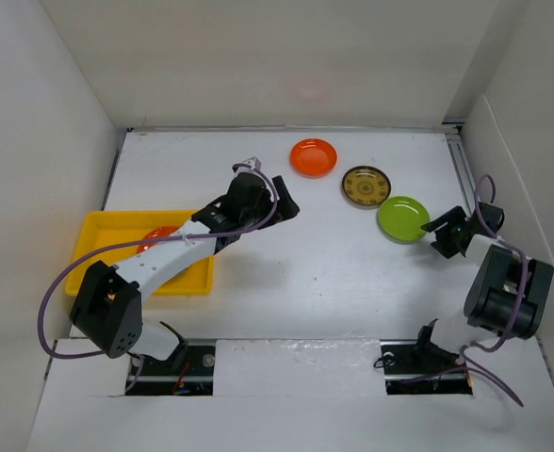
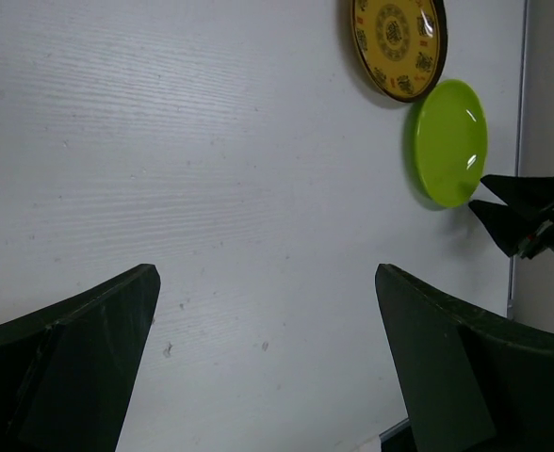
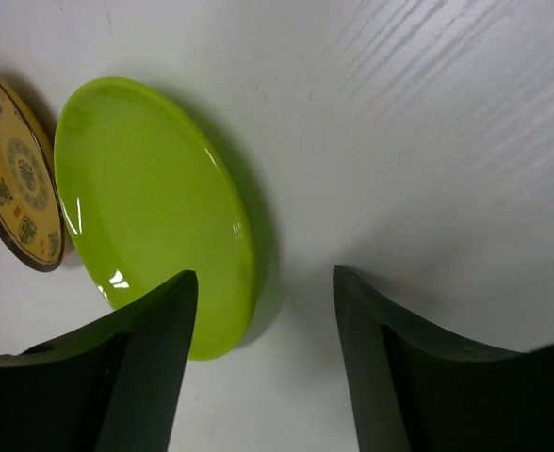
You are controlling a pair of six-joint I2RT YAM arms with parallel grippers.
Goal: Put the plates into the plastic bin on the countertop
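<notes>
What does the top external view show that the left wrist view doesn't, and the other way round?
Only the top external: the yellow bin with an orange plate in it, partly hidden by the left arm, and a second orange plate on the countertop. Only the left wrist: the left claw close up, open over bare countertop. Both: the gold-patterned plate, the lime green plate beside it, and the right claw open next to the lime green plate.

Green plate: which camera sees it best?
The right wrist view: the lime green plate fills much of it, close and glossy. The top external view shows it whole but small; the left wrist view shows it small near the right edge.
</notes>
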